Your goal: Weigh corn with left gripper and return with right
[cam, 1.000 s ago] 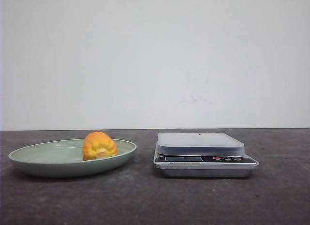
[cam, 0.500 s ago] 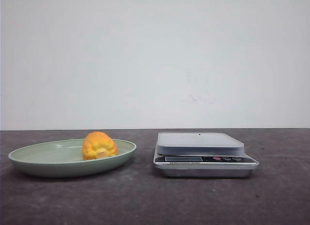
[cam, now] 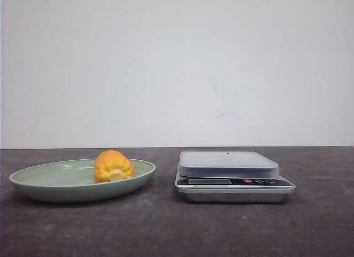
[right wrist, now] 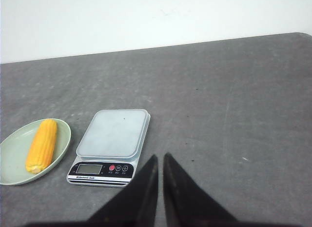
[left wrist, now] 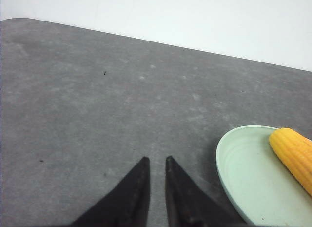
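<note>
The corn (cam: 113,166), a stubby orange-yellow cob, lies in a pale green plate (cam: 33,186) at the left of the table. It also shows in the left wrist view (left wrist: 295,151) and the right wrist view (right wrist: 42,145). A silver kitchen scale (cam: 229,164) stands to the right of the plate with nothing on its platform. My left gripper (left wrist: 156,158) is shut and empty, above bare table beside the plate (left wrist: 243,173). My right gripper (right wrist: 161,155) is shut and empty, on the near right side of the scale (right wrist: 114,134). Neither gripper shows in the front view.
The table is dark grey with a white wall behind it. The plate (right wrist: 12,161) and the scale stand close side by side. The scale's display and buttons (right wrist: 117,168) face the robot.
</note>
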Tool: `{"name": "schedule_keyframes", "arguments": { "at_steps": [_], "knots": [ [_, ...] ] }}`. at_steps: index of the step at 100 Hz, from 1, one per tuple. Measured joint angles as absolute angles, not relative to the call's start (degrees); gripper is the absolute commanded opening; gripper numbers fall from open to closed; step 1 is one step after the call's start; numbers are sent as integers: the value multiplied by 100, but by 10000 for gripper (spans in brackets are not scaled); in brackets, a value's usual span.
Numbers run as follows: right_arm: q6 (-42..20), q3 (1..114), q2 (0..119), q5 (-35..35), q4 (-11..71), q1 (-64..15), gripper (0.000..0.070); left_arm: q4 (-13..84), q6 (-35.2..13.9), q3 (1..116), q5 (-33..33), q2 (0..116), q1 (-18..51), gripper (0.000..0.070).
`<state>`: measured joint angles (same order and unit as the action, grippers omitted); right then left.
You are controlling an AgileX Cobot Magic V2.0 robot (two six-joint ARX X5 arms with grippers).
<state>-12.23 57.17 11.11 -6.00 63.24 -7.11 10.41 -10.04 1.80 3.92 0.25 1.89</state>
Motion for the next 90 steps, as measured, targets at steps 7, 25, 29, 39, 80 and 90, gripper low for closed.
{"name": "schedule_keyframes", "arguments": {
  "at_steps": [7,25,29,39,80,90],
  "knots": [
    [-1221,5717,1111,-600,6322,-711,12,1041,-1004,180,392,25,189,15],
    [-1221,5717,1111,-600,6322,-711,12,1041,-1004,180,392,25,189,15],
    [-1221,5717,1111,-600,6322,-711,12,1041,-1004,180,392,25,189,15],
    [-1210,5717,1111,-600,6322,-711,12,1041,-1004,180,392,25,189,15],
    [-504,3518,255,-294,3146,-91,12,1041,-1004,180,390,25,189,15],
    [-489,2388,8,-296,2088,19,12,1041,-1004,180,390,25,189,15]
  ]
}}
